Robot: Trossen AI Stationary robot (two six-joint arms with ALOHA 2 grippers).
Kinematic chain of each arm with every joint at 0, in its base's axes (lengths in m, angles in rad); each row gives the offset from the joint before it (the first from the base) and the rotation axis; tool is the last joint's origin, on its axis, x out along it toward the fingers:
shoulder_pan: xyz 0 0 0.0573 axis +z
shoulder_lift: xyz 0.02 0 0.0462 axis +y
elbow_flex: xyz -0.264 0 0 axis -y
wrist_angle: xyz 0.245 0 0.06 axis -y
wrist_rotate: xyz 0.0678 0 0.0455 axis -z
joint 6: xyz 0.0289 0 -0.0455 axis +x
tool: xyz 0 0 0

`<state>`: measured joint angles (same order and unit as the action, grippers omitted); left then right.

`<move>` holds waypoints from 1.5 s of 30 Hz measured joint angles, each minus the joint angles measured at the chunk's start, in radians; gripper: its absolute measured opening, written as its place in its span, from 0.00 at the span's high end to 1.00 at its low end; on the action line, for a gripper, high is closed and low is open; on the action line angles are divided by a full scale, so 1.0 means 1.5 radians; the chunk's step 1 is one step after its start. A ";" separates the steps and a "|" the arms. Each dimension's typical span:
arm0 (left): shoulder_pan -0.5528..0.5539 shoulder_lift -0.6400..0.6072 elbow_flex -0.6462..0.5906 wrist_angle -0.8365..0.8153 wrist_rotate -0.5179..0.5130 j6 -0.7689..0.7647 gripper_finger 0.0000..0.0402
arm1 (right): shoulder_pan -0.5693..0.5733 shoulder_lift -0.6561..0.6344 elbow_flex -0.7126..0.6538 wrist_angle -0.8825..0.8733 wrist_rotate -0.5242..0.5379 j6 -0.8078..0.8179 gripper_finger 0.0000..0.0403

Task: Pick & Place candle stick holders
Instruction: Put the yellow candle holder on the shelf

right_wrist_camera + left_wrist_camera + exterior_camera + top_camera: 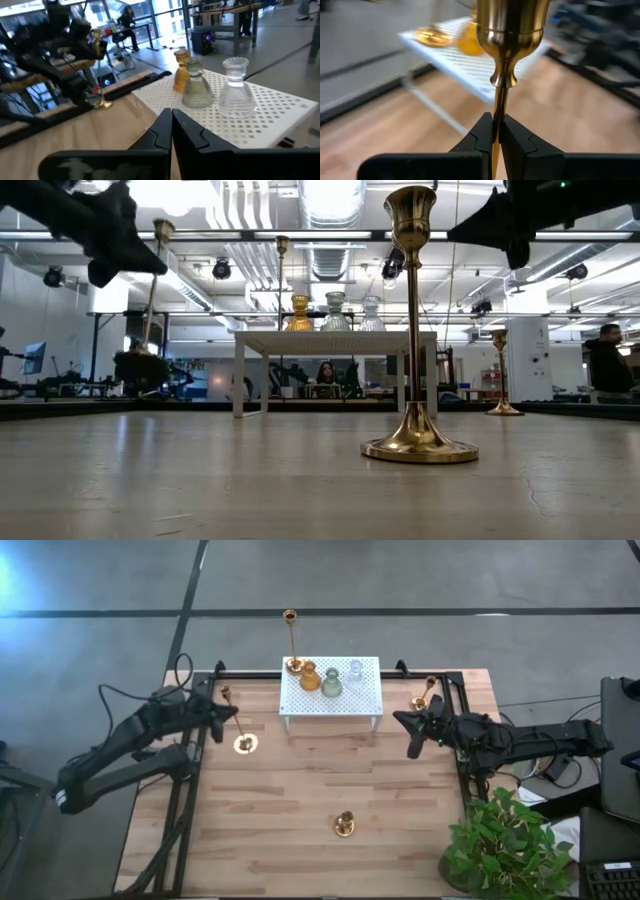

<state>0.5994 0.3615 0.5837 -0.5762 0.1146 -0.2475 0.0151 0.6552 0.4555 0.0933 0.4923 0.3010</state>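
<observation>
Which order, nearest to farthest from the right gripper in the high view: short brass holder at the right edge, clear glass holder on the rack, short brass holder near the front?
1. Short brass holder at the right edge, just behind the right gripper.
2. Clear glass holder, on the white rack.
3. Short brass holder near the front, table centre.

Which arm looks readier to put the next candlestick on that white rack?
The left: its gripper is shut on a tall brass candlestick; the right gripper is shut and empty beside the white rack.

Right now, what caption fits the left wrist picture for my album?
The left gripper pinches a tall brass candle stick holder by its thin stem, white rack blurred behind.
</observation>
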 joint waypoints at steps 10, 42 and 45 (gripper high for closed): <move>-0.215 -0.002 0.056 -0.066 0.016 -0.082 0.95 | 0.000 0.001 0.065 -0.029 -0.059 0.028 0.98; -0.469 0.505 0.286 0.295 -0.129 0.112 0.95 | 0.179 0.328 0.284 -0.095 0.021 0.114 0.98; -0.457 0.533 0.320 0.297 -0.122 0.135 0.95 | 0.180 0.355 0.305 -0.092 0.018 0.114 0.98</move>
<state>-0.0863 1.1604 1.0632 -0.1301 -0.0691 -0.0443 0.2844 1.1884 0.9130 -0.0442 0.5193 0.4713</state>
